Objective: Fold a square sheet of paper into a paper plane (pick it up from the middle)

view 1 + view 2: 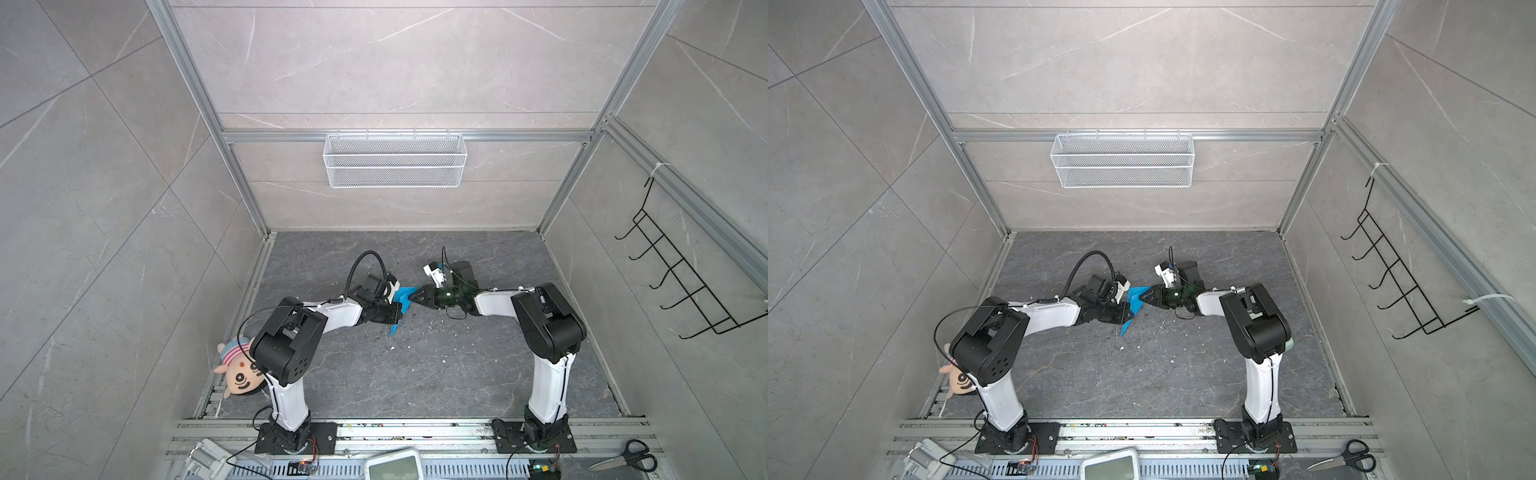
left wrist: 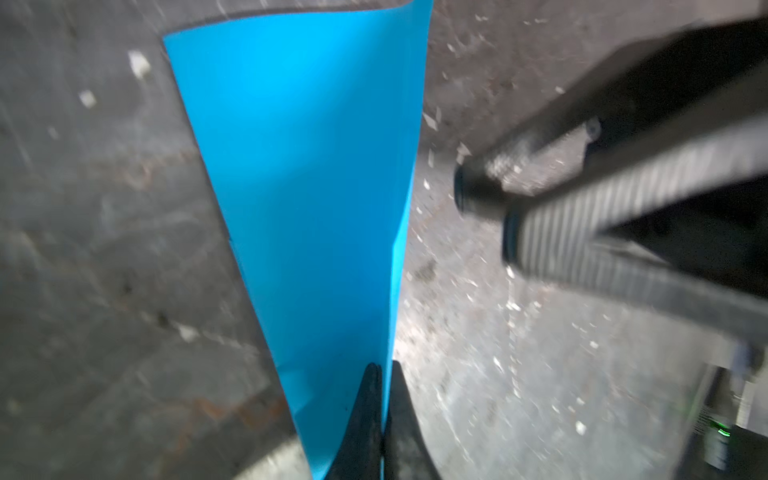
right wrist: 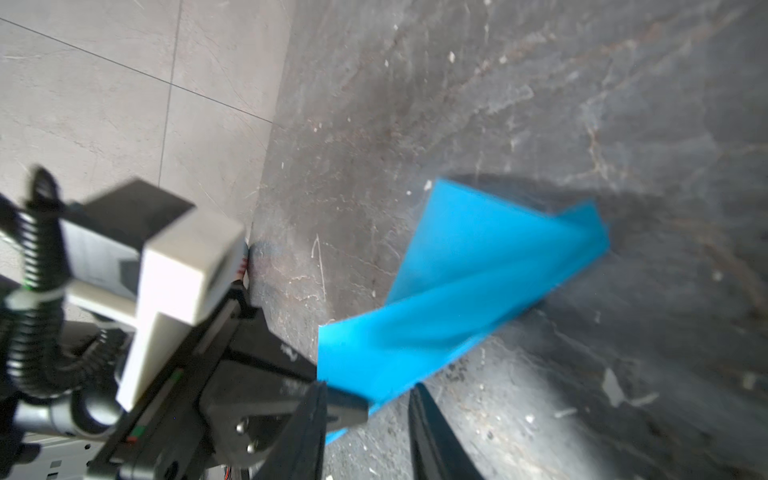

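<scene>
Item: blue paper sheet (image 1: 401, 300), part-folded, held over bench (image 1: 415, 374). Likely light, limp, easily creased or torn. Left hand (image 2: 384, 370) pinched shut on its edge; right hand (image 3: 369, 385) fingers apart and empty, close to it. Best hold: the fold.

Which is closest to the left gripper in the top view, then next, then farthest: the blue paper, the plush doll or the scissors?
1. blue paper: pinched in the left gripper, mid-table.
2. plush doll: front left, beside the left arm.
3. scissors: far front right edge.
</scene>
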